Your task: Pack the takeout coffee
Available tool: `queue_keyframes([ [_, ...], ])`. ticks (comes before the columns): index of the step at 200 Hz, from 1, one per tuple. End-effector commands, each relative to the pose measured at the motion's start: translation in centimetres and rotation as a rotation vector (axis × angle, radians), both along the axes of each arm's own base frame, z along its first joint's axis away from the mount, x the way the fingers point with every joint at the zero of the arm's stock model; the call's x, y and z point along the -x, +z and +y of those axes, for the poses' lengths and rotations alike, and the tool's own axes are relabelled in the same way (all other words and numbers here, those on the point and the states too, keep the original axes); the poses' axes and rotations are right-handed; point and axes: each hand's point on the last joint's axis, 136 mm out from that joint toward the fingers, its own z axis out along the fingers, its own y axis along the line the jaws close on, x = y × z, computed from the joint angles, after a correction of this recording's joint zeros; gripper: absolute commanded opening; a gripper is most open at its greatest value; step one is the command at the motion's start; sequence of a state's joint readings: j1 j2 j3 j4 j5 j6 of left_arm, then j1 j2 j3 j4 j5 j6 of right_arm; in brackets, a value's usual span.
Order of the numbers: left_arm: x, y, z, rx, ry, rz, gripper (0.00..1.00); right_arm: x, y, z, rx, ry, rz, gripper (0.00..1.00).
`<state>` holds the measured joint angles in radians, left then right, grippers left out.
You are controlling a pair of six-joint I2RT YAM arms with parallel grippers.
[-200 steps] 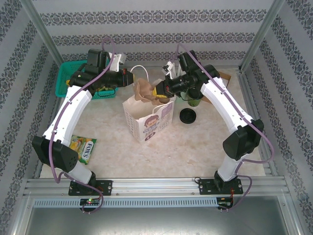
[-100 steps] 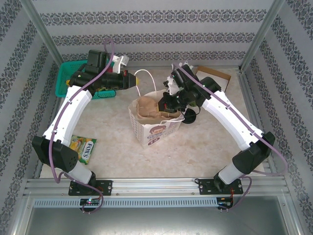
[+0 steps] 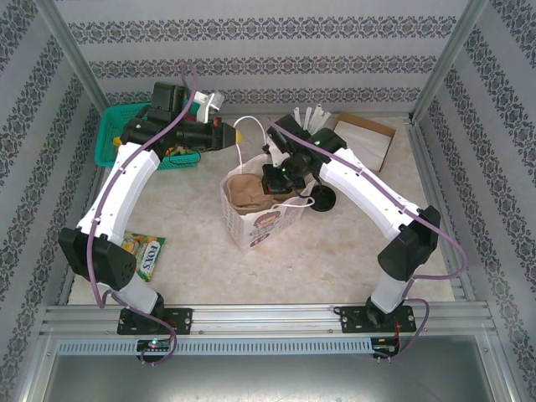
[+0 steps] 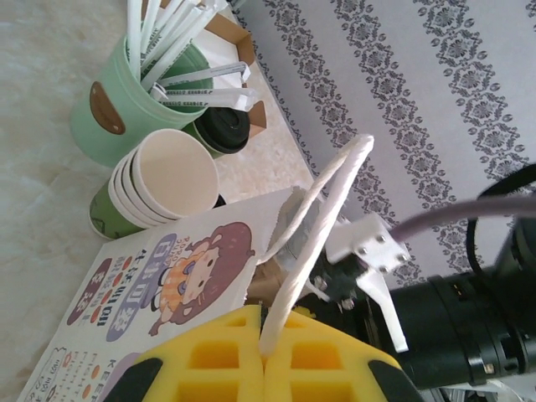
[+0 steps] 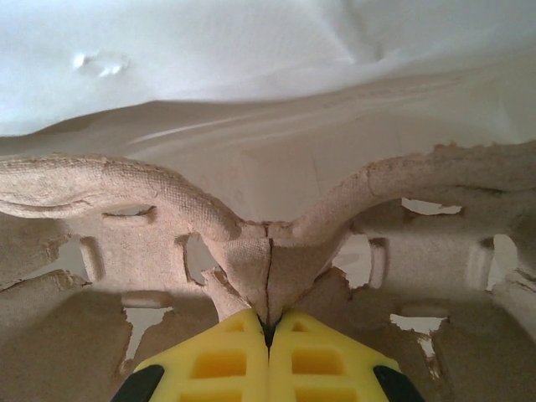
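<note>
Both grip: left end effector [image 4: 266,345] holds the rope handle [image 4: 322,209] of the white paper bag [image 3: 261,228]; right end effector's [image 5: 268,331] brown pulp carrier [image 5: 268,264] now sits inside, so packing is underway.

Our left claw [image 4: 265,360] and right claw [image 5: 267,331]: yellow gridded tips.
Behind them, our links [image 3: 115,194]: white, black joints.
Our cables [image 4: 452,213]: purple.

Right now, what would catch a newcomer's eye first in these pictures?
The cartoon-printed paper bag stands mid-table, its white rope handle pinched by the left gripper. Inside the bag, the right gripper is shut on a brown pulp cup carrier. The lidded takeout coffee stands outside the bag, beside a stack of lidless cups.
</note>
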<state>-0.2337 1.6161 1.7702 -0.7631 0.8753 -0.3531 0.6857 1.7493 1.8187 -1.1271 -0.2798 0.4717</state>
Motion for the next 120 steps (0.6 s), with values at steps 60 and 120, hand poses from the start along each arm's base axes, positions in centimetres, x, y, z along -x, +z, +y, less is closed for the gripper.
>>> queue_keyframes([
  [60,-2.3,2.2,1.3,-0.023,0.126,-0.096,0.00,1.4,-1.1,-0.7,0.097,0.106,0.035,0.00],
  [120,-1.4,4.4,-0.2,0.090,0.034,-0.189,0.00,1.8,-2.1,-0.2,0.101,0.100,0.134,0.00],
])
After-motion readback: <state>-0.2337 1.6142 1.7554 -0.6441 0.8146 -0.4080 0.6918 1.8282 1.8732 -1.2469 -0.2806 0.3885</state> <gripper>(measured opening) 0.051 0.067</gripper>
